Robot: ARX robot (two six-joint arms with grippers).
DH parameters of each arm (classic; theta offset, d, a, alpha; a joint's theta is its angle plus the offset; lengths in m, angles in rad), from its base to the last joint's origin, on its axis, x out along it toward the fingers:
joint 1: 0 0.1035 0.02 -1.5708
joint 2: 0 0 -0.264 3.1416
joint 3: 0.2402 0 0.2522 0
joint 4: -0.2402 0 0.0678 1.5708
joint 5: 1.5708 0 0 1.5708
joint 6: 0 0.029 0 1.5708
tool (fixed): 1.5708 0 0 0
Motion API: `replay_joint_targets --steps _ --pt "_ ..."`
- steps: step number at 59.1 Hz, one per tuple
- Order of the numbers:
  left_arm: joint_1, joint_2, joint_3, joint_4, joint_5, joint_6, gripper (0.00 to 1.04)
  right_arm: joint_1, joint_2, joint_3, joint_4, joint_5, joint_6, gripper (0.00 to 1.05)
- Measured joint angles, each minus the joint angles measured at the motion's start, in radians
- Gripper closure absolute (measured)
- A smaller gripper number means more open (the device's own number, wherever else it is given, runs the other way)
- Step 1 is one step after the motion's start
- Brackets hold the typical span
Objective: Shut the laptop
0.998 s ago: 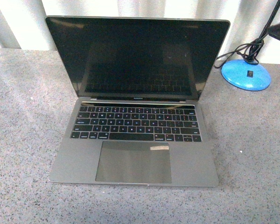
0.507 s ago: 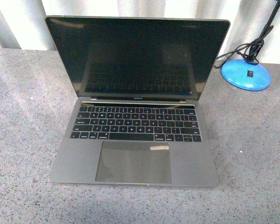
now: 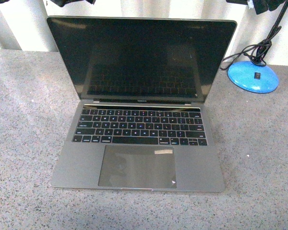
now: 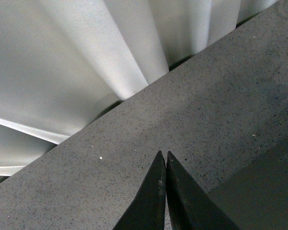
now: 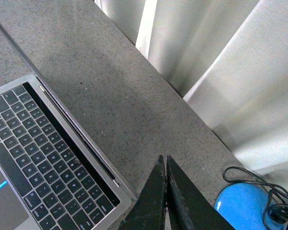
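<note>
The laptop (image 3: 139,163) lies open on the grey speckled table (image 3: 24,143). Its black screen (image 3: 141,57) stands upright and is dark; the keys and trackpad face me. In the left wrist view my left gripper (image 4: 163,153) is shut and empty above bare table beside the white curtain. A smooth dark grey surface (image 4: 264,191) lies close by; I cannot tell what it is. In the right wrist view my right gripper (image 5: 163,157) is shut and empty above the table, just off the laptop's back corner (image 5: 53,158).
A blue lamp base (image 3: 253,75) with a black cable stands at the back right, also in the right wrist view (image 5: 245,206). A white pleated curtain (image 3: 134,7) runs behind the table. Dark arm parts (image 3: 72,2) show at the front view's top edge.
Dark arm parts have come into the top edge of the front view at left and right. The black shape at the far right has moved up. The laptop has not moved.
</note>
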Motion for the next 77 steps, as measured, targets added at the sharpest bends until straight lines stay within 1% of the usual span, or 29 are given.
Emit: replay_joint_targets --steps 29,53,77 --pt "-0.012 0.006 -0.01 -0.037 0.002 0.024 1.01 0.015 0.044 -0.007 0.026 -0.01 0.019 1.04" --pt "-0.025 0.006 -0.04 -0.036 0.002 0.028 1.01 0.015 0.042 -0.066 0.055 -0.021 0.033 1.04" --pt "-0.031 -0.007 -0.082 -0.041 -0.003 0.046 1.01 0.017 0.001 -0.173 0.095 -0.02 0.044 1.04"
